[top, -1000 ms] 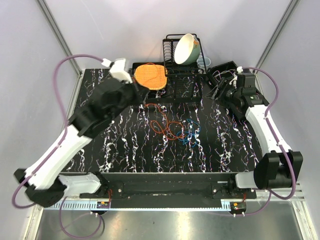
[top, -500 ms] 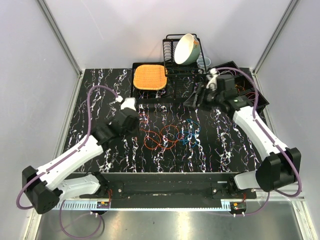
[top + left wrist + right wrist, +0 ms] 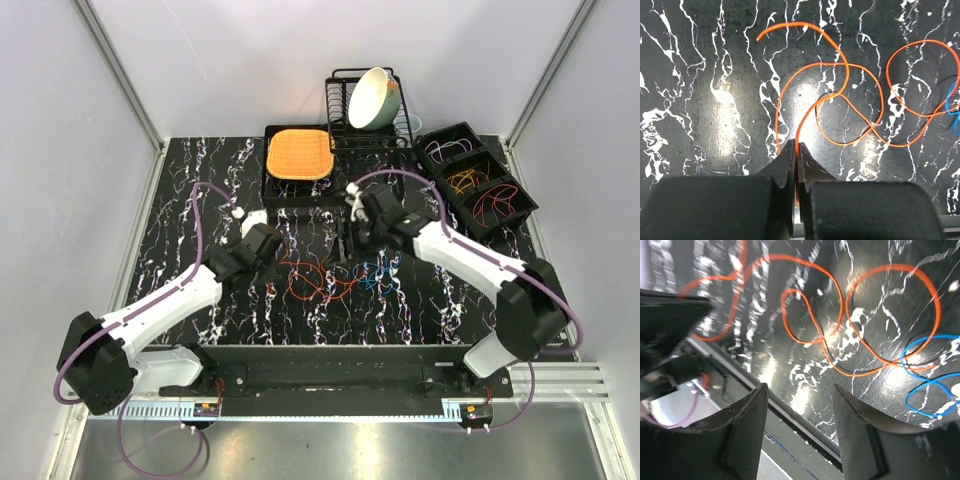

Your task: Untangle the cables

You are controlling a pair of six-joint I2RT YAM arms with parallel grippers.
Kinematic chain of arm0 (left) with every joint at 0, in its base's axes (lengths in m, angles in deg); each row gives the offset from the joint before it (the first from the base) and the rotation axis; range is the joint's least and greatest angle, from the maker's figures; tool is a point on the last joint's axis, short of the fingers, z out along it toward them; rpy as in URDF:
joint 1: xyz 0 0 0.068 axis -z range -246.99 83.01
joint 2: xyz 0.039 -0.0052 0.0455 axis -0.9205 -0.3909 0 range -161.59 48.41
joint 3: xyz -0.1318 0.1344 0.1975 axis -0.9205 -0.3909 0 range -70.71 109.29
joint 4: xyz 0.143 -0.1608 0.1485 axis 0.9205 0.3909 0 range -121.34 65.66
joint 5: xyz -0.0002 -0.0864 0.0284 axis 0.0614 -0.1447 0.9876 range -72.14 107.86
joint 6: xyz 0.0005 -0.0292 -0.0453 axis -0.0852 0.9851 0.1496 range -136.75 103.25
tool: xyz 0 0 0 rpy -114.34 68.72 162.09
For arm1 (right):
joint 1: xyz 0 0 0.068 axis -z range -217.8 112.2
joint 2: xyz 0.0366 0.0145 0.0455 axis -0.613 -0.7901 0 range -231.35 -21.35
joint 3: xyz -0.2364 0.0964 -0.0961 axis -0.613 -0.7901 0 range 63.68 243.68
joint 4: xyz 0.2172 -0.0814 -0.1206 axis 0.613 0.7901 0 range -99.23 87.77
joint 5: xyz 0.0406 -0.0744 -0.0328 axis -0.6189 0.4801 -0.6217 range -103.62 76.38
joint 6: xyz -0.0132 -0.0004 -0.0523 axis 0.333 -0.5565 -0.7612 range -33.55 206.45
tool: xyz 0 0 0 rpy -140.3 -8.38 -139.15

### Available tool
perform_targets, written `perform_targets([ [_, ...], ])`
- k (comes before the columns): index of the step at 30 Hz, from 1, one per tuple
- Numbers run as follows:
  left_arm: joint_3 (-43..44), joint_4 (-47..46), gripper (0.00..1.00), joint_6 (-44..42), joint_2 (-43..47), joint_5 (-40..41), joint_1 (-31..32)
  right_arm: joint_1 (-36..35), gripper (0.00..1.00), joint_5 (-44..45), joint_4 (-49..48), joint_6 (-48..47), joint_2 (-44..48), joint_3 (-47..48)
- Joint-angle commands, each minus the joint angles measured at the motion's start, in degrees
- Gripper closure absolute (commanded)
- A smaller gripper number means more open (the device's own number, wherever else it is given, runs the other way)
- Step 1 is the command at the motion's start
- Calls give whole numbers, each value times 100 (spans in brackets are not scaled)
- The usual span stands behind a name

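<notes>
A long orange cable (image 3: 318, 283) lies in loops on the black marbled table (image 3: 180, 200), mid-front. A blue cable (image 3: 383, 276) is tangled with its right end. My left gripper (image 3: 277, 262) is at the orange cable's left end. In the left wrist view it (image 3: 797, 150) is shut on the orange strand (image 3: 850, 100), with the blue cable (image 3: 954, 107) at the right edge. My right gripper (image 3: 350, 246) hovers over the loops. In the right wrist view it (image 3: 799, 387) is open and empty above the orange (image 3: 890, 268) and blue (image 3: 906, 401) cables.
Three black bins (image 3: 470, 180) at the back right hold other thin cables, purple, yellow-orange and red. A dish rack with a bowl (image 3: 372, 100) and a black tray with an orange mat (image 3: 300, 153) stand at the back. The table's front edge (image 3: 790, 420) shows under my right gripper.
The right arm swung from the back of the table to the middle. The left gripper came down with the orange cable's left end. The right one left the bins. The orange loops spread leftward.
</notes>
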Motion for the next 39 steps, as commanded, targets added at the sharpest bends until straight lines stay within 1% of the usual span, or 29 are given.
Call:
perform_targets([
  [1,-180,-320,100,201,45,-2,-101,-345,41,925,288,278,-486,233],
  [4,-338,-381,100,262,36,-2,-145,-618,42,1410,562,576,-838,497],
  [10,-742,-776,100,385,-8,-248,-197,-1119,41,1727,694,1279,-1479,892],
  [15,-910,-944,100,394,-17,-380,-197,-1444,40,2052,860,1588,-2077,1401],
  [21,-989,-988,100,298,115,-441,-198,-1559,40,2431,1229,1764,-2578,1903],
  [25,-1068,-997,100,262,255,-424,-198,-1629,40,2738,1458,1843,-2781,2053],
  [28,-1129,-1032,100,245,308,-441,-198,-1682,41,2765,1547,1852,-2947,2097],
  [34,-1182,-1041,100,210,370,-477,-206,-1770,48,2765,1599,1870,-3203,2185],
  [35,-1191,-1041,100,210,405,-477,-206,-1778,50,2774,1608,1870,-3229,2211],
  [37,-1217,-1041,100,210,431,-477,-215,-1805,57,2844,1704,1852,-3308,2264],
  [38,-1226,-1041,100,210,440,-468,-215,-1822,66,2879,1748,1843,-3326,2281],
  [39,-1235,-1041,100,210,466,-477,-224,-1849,69,2949,1810,1843,-3343,2290],
])
